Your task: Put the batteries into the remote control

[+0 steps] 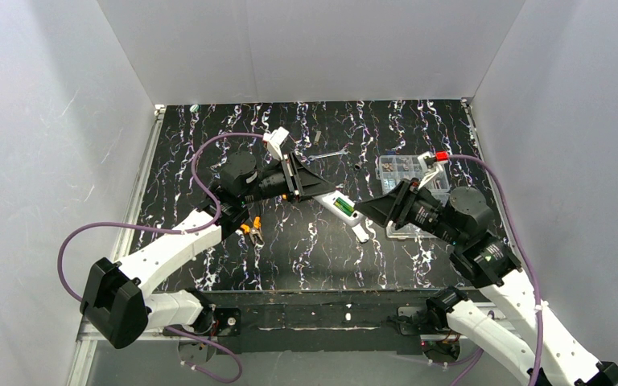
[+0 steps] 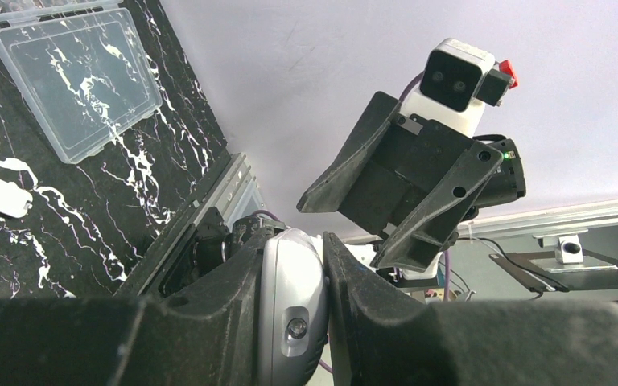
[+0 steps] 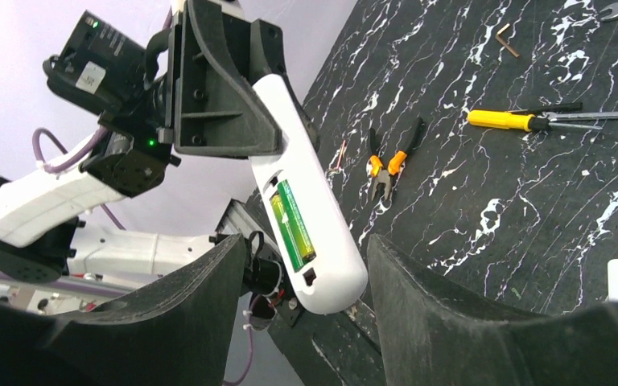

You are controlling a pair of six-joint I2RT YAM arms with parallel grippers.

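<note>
Remote control (image 3: 315, 211) clamped by left gripper (image 1: 324, 191), batteries (image 3: 292, 225) facing out for access; right gripper (image 1: 360, 211), at four o'clock, open and empty.
</note>
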